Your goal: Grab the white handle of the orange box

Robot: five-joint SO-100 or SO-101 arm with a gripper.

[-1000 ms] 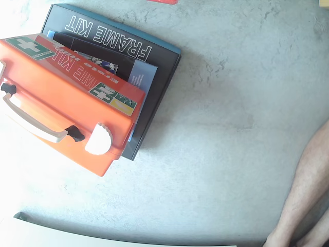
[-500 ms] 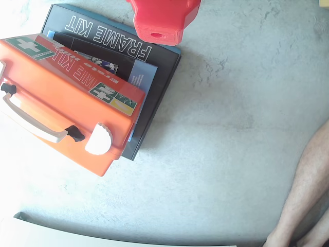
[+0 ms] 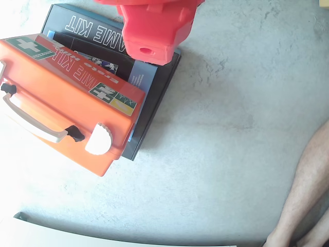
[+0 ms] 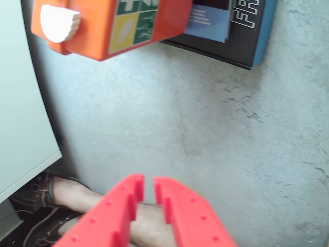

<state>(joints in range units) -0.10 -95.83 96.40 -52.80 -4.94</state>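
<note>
The orange first-aid box [image 3: 77, 113] lies at the left of the fixed view, on top of a black box. Its white handle [image 3: 31, 122] runs along the box's near side, between two black mounts, with a white round knob [image 3: 98, 139] to its right. In the wrist view only a corner of the orange box [image 4: 97, 31] and the knob [image 4: 59, 23] show at the top left; the handle is out of that view. My red gripper [image 4: 148, 181] enters from the bottom, jaws nearly together and empty, well away from the box. In the fixed view only the red arm housing [image 3: 154, 25] shows.
A black frame-kit box [image 3: 154, 98] lies under the orange box and also shows in the wrist view [image 4: 247, 36]. A person's bare leg [image 3: 308, 190] is at the right edge. A leg and a shoe [image 4: 46, 206] lie near my gripper. A pale panel [image 4: 20, 103] stands at the left.
</note>
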